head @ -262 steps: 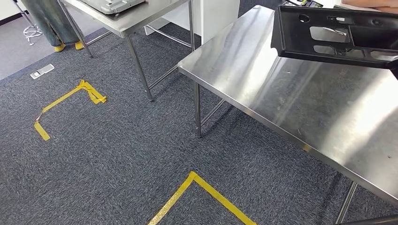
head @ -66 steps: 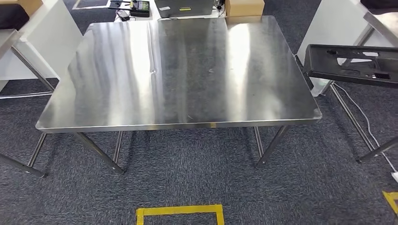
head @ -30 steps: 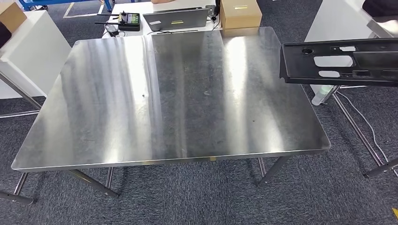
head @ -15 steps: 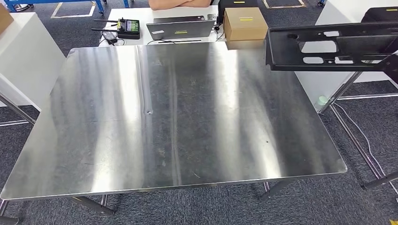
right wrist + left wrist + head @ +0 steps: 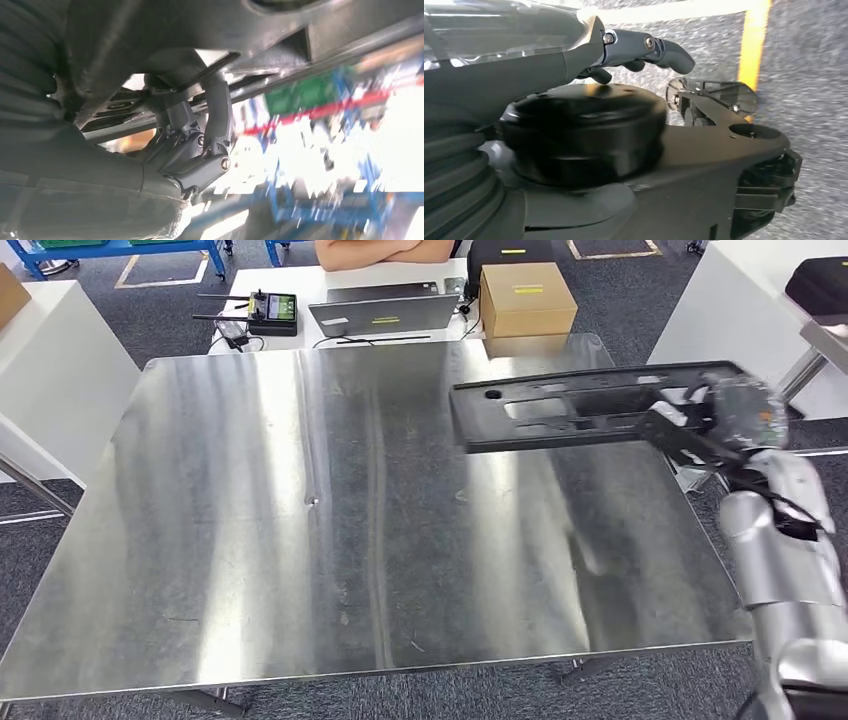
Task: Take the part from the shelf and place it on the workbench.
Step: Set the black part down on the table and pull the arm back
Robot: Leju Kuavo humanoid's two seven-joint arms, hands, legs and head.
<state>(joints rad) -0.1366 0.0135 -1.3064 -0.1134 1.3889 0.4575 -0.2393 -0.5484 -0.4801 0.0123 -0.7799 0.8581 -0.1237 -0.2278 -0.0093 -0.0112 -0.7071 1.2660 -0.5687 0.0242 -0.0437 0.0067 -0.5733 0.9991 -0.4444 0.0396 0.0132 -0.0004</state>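
Head view, L to R: white cabinet (image 5: 60,380) at the far left edge; steel workbench (image 5: 250,540) across the centre, w/ a white desk (image 5: 300,285) behind it carrying a handheld controller (image 5: 272,308), a laptop (image 5: 385,308) and a cardboard box (image 5: 527,295); a person's folded arms (image 5: 368,250) at the top edge. Right of centre, the part (image 5: 570,408), a flat black plastic panel w/ cut-outs, hangs roughly level above the bench's far right portion; it appears not yet touching the steel, since its reflection lies apart below it. Far right: the right hand (image 5: 705,425) grips the panel's near end, silver forearm rising from the lower right corner. Right wrist view: fingers (image 5: 217,107) curled up and around the panel's edge, thumb side opposing, i.e. clamped on the part. Left wrist view: left hand (image 5: 639,50) hangs over carpet w/ yellow floor tape (image 5: 754,40); fingers bent loosely inward, holding nothing; whether fully closed, cannot tell. Progress (judged): pick-up from the shelf done, carry done, part now over the bench. Remaining: lower it until it rests flat, release grip, withdraw arm. Approx. final quarter of the task.
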